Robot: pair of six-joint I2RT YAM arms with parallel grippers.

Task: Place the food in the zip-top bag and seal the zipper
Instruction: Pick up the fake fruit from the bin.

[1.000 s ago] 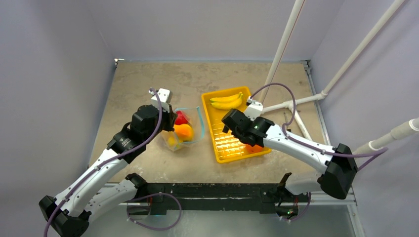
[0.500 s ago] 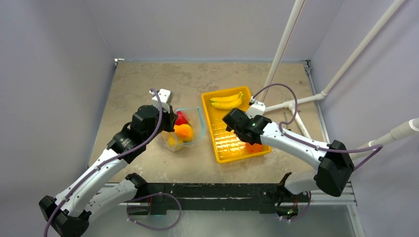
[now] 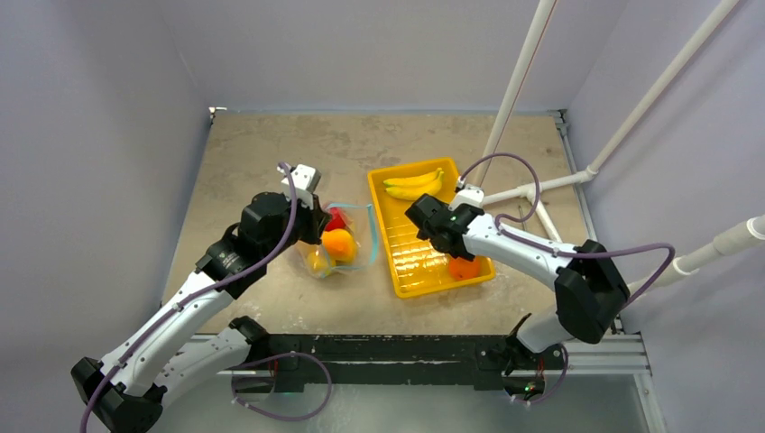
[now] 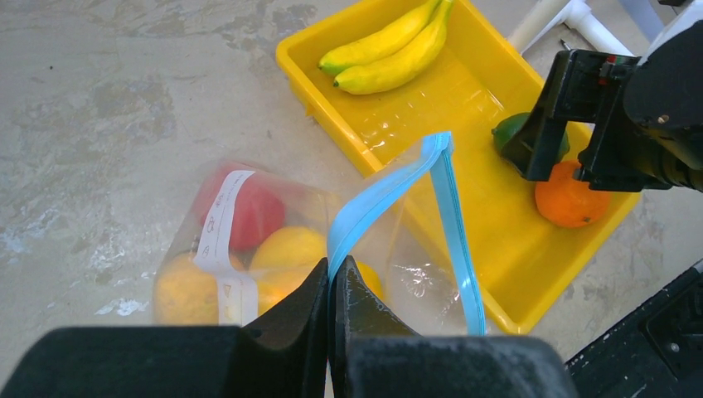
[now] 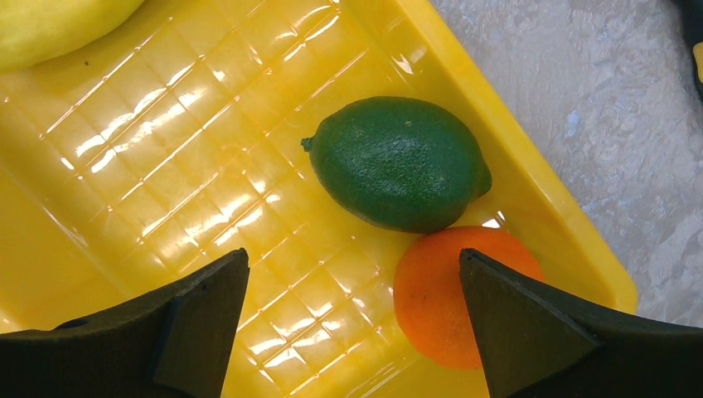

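Left gripper (image 4: pixel 332 278): clamped fully shut on one end of the teal zipper (image 4: pixel 377 195), which it held up off the table.
Bag (image 4: pixel 406 265): clear and floppy. It hung from that pinch with its mouth open, and it lay on the table just left of the yellow tray.
Food in the bag: a red fruit (image 4: pixel 253 211), a yellow fruit (image 4: pixel 286 249) and an orange-yellow fruit (image 4: pixel 186 290) were bunched together at the bottom.
Right gripper (image 5: pixel 353 257): jaws spread as wide as they go and gripping nothing. It hovered over the near end of the tray (image 5: pixel 166 166).
Below the right gripper: a green lime (image 5: pixel 398 162) lay just beyond the fingertips. An orange (image 5: pixel 452 294) sat just beside it, close to the right finger. Both rested on the tray floor.
Far end of the tray: two bananas (image 3: pixel 413 185) lay side by side.
Table (image 3: pixel 271 153): a mottled tan surface, with white pipes (image 3: pixel 541 194) on its right side.
Change over the last second, right arm: the elbow swung in toward the middle of the table while the gripper stayed over nearly the same spot. More of the orange showed in the overhead view.
Change over the last second, left arm: the gripper and the bag's mouth shifted slightly toward the tray, with the pinch unchanged.
Unchanged: the bananas and the fruit in the bag.
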